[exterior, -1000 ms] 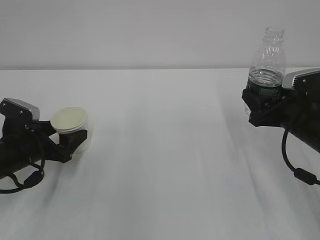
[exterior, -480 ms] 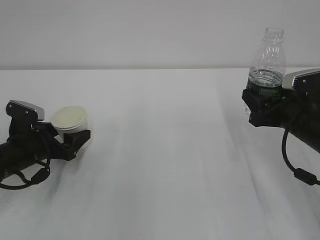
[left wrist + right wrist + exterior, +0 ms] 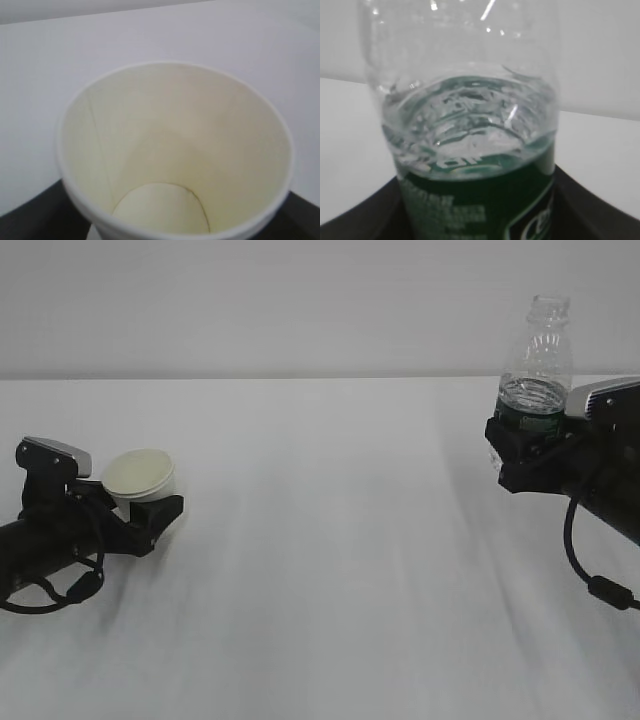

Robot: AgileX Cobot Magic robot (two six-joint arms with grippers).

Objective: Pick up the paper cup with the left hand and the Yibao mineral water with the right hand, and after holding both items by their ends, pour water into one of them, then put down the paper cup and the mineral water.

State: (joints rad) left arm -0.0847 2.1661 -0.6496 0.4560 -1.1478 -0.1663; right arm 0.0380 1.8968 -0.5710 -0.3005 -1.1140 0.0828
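Exterior view. We take the white table (image 3: 330, 570) as our landmark. At its left edge we see the left hand (image 3: 150, 515), a black arm lying low over the surface, with a grey-white box at the wrist and a looped cable below it. Its two black fingers are spread wide and close around the lower wall of the paper cup (image 3: 140, 478). The cup stands mouth up, tilted a little toward the camera, so we see the cream inside. We cannot tell whether the cup's base touches the table.

At the table's right edge the right hand (image 3: 520, 455) is raised well above the surface. Its fingers stand partly apart and clamp the Yibao mineral water (image 3: 535, 365) at the lower body, over the dark green label. The bottle is upright and uncapped; its neck rises above the far table line. Water sits just above the label.

Left wrist view. The paper cup (image 3: 175, 155) fills the frame, rolled rim toward us, bottom disc visible and dry. Dark finger parts show at both lower corners, just beside the cup wall. White table lies behind.

Right wrist view. The bottle (image 3: 470, 135) fills the frame. We note a rippled water surface just above the green label with white print. Black gripper parts flank the bottle at the bottom corners.
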